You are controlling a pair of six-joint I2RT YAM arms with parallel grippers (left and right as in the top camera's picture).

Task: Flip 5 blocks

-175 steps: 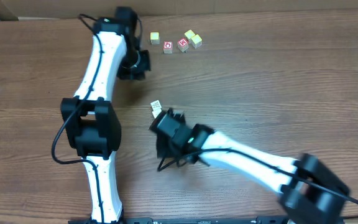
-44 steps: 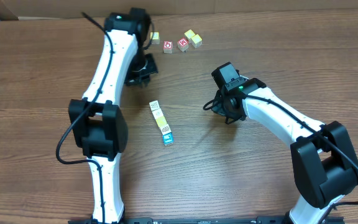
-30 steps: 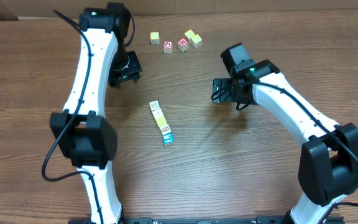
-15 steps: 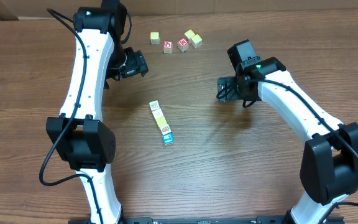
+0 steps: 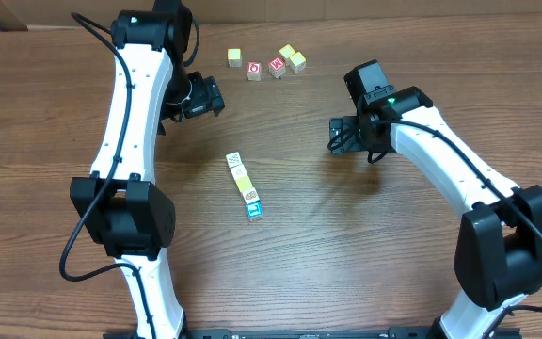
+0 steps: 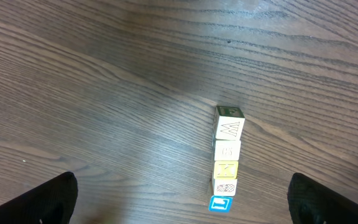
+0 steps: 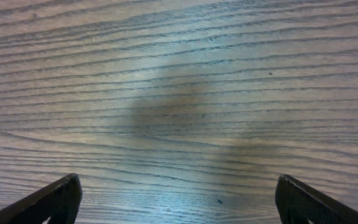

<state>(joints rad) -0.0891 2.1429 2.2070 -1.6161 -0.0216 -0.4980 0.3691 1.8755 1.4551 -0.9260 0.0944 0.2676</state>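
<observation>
Swung away since about six seconds ago: left arm [image 5: 135, 104], then bent close over the far cubes, now stretched more to the left; right arm [image 5: 440, 160] drawn up and to the right, off the middle. No shift over the last half second.

Wooden table [image 5: 393, 273] brown, with clear grain. Left gripper [image 5: 203, 97] hanging above the far left part of it, jaws spread wide, nothing between them; only two dark fingertips seen at the lower corners of the left wrist view. Right gripper [image 5: 342, 137] likewise spread wide and empty, right of the middle, well apart from every cube.

Row of five blocks [image 5: 245, 186] lying near the middle of the table, between the two arms, touching face to face in one straight line. Blue-printed face at the end toward the robot, green-printed one at the other end, cream and yellow between.

Near the far edge, five loose cubes: one pale cube [image 5: 234, 57] alone, then two red-faced cubes [image 5: 254, 70] just beside each other, then two yellowish cubes [image 5: 296, 63] touching.
</observation>
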